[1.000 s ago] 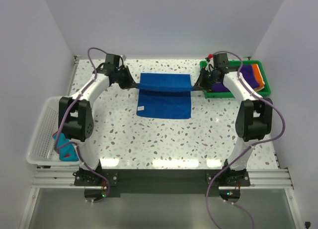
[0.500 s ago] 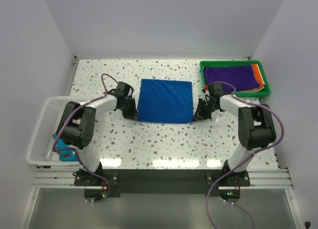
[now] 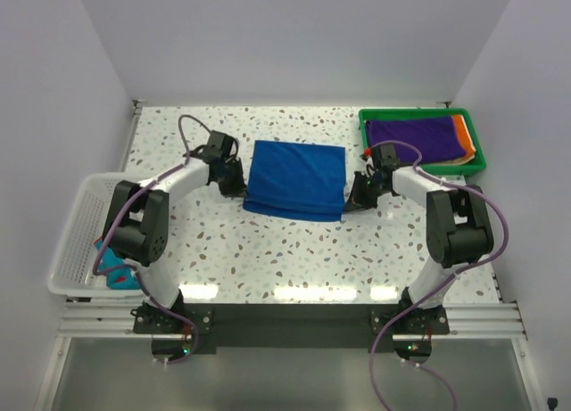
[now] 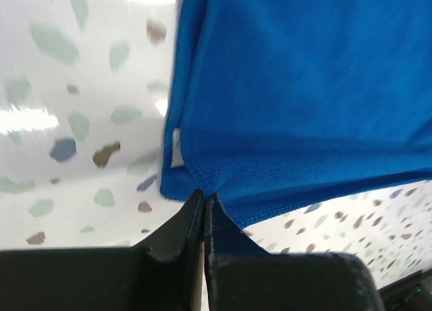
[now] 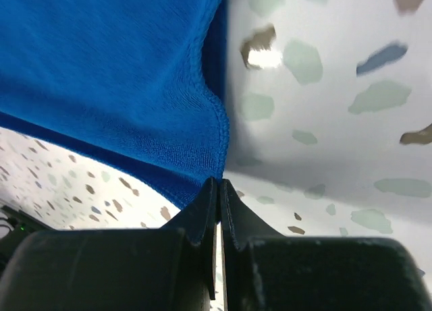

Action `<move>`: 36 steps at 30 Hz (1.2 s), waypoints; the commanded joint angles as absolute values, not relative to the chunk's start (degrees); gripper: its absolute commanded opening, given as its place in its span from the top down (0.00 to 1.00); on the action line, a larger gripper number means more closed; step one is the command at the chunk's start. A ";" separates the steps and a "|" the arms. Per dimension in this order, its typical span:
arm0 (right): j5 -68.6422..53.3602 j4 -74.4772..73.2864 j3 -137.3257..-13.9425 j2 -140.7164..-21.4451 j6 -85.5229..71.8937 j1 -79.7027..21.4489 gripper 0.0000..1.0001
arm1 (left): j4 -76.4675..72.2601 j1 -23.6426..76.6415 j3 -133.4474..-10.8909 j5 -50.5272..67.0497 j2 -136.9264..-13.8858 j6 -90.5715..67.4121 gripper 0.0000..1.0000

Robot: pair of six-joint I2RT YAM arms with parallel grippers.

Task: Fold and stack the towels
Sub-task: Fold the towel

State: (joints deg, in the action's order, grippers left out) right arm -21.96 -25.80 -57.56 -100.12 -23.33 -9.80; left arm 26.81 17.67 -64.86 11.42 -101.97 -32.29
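Blue towel (image 3: pixel 296 177) mid-table, held between both grippers.
Left gripper (image 3: pixel 239 191) and right gripper (image 3: pixel 351 200) each clamped tight on a near corner; long axis runs left-right, both arms equally close.

Blue towel (image 3: pixel 296 179): cloth, matt, fine knit texture, stitched hem; table (image 3: pixel 268 250): speckled stone-look top, smooth, glossy, mirroring lights; tray (image 3: pixel 410 113): green plastic, slight sheen; basket (image 3: pixel 76 233): white plastic mesh; purple towel (image 3: pixel 415 136): matt cloth.
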 commanded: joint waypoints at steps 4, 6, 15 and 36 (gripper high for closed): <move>-17.76 -30.06 -74.05 -97.82 -24.87 -9.49 1.00 | 32.25 12.84 -84.17 9.40 -105.89 -29.71 1.00; -15.92 -30.15 -78.20 -99.84 -25.40 -9.40 1.00 | 32.17 11.52 -91.38 10.80 -107.83 -29.88 1.00; -11.08 -20.48 -102.29 -113.10 -28.21 -8.26 1.00 | 21.81 8.35 -120.48 19.32 -123.56 -34.01 1.00; -11.78 -15.89 -113.20 -118.04 -20.92 -6.68 1.00 | -0.09 6.24 -118.31 28.65 -127.89 -35.60 0.99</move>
State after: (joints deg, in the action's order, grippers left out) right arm -11.40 -12.16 -111.61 -119.37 -22.94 -7.05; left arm 1.78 7.25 -119.92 26.17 -129.49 -34.50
